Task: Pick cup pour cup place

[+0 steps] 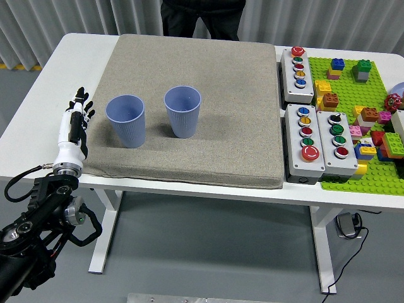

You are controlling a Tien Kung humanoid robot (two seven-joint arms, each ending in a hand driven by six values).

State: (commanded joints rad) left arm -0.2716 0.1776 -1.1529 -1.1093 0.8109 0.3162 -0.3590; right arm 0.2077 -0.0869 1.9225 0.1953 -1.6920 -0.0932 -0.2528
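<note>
Two blue ribbed cups stand upright on a grey mat [208, 126]. The left cup [126, 120] is near the mat's left edge. The right cup [183, 111] stands a little farther back, close beside it. Both cups look empty. My left hand [74, 120] is at the mat's left edge, left of the left cup and apart from it, fingers straight and holding nothing. My right arm is out of view.
Three grey button boxes [298, 65] [305, 142] [337, 142] stand right of the mat. A green baseplate [353, 95] with several loose bricks lies at the far right. A person [201, 17] stands at the far side, hands out of view.
</note>
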